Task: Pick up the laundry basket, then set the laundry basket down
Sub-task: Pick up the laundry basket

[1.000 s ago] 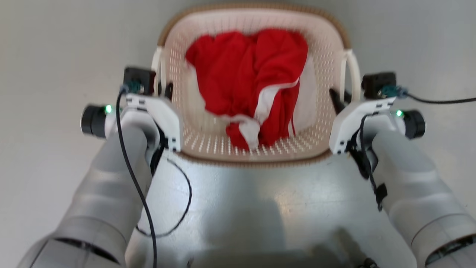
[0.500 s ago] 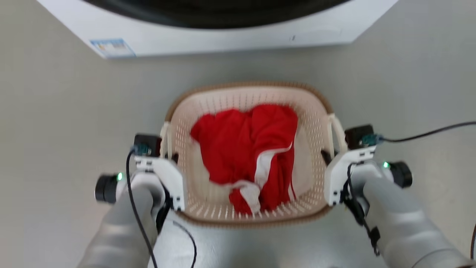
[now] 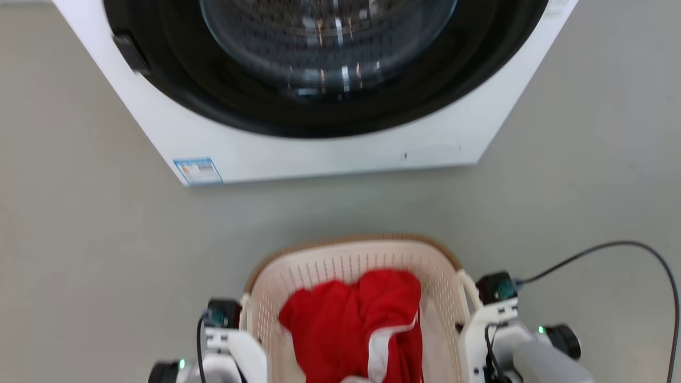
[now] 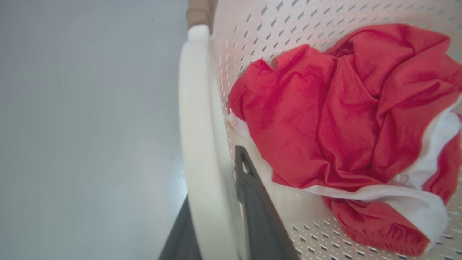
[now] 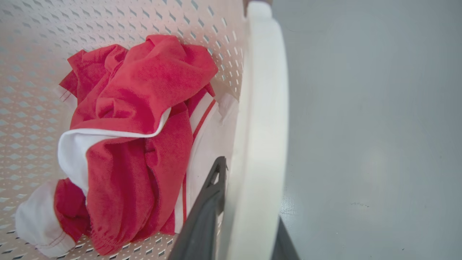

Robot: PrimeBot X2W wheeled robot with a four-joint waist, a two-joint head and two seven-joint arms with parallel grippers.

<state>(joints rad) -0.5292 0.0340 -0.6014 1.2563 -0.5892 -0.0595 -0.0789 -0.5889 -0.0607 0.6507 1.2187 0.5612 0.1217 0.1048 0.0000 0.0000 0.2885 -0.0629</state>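
Two grippers: the left gripper [image 4: 213, 180] and the right gripper [image 5: 249, 195] each sat at one side of the laundry basket [image 3: 346, 263].
Left jaws: closed around the basket's white left handle [image 4: 198, 126], with one dark finger [image 4: 252, 202] inside the perforated wall and the other outside the handle.
Right jaws: closed the same way around the white right handle [image 5: 263, 108], with one finger [image 5: 213, 195] inside the basket and the other outside.
Laundry basket: cream with a brown woven-look rim, it was between the two grippers at the bottom edge of the head view, over the grey floor [image 3: 80, 239]. It was in front of the washing machine and apart from it.
Contact with floor: I could not tell whether the basket was resting on the floor or lifted off it.
Contents: a crumpled red and white garment [image 3: 351, 324] lay on the basket's bottom, against the wall by the right handle.
Washing machine: a white front-loader [image 3: 319, 154] with a dark round door [image 3: 330, 37] and a small blue label [image 3: 198, 170] at its lower left corner.
Cable: a black cable [image 3: 612, 247] ran from the right wrist out over the floor.
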